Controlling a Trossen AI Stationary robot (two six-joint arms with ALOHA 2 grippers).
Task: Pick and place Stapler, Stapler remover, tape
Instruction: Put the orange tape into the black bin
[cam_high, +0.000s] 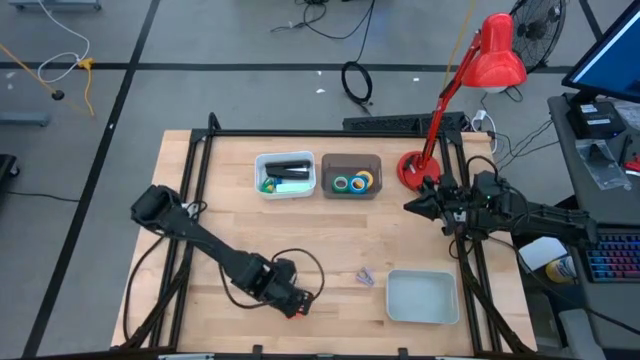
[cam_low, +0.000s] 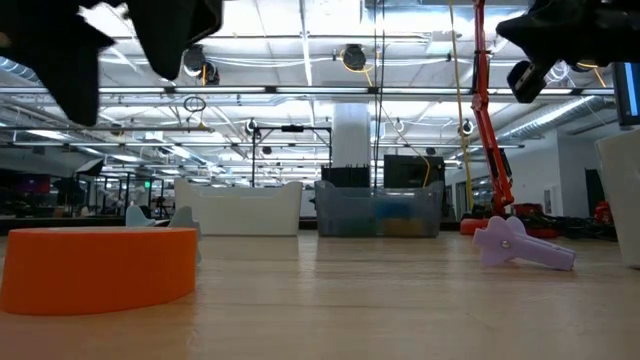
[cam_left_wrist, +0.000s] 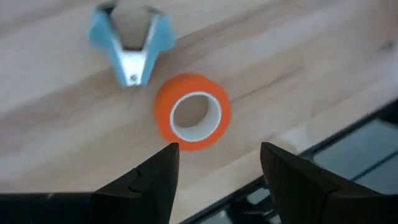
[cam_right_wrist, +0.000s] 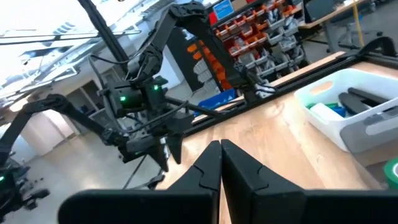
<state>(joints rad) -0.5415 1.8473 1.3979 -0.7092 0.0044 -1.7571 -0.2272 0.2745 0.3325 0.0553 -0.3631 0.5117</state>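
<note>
An orange tape roll (cam_left_wrist: 193, 113) lies flat on the wooden table near its front edge, pale core up; the low view also shows the orange tape roll (cam_low: 100, 268). A blue stapler remover (cam_left_wrist: 130, 46) lies just beyond it. My left gripper (cam_left_wrist: 217, 165) hangs open above the roll, pointing steeply down, touching nothing; in the high view my left gripper (cam_high: 297, 306) covers the roll. The black stapler (cam_high: 290, 163) lies in a white bin at the back. My right gripper (cam_high: 412, 205) is shut and holds nothing, raised over the table's right side.
A dark bin (cam_high: 351, 160) beside the white bin (cam_high: 262, 172) holds green, blue and yellow tape rolls. A white tray (cam_high: 422, 297) sits front right, with a small purple object (cam_high: 365, 277) to its left. A red desk lamp (cam_high: 415, 168) stands at the back right.
</note>
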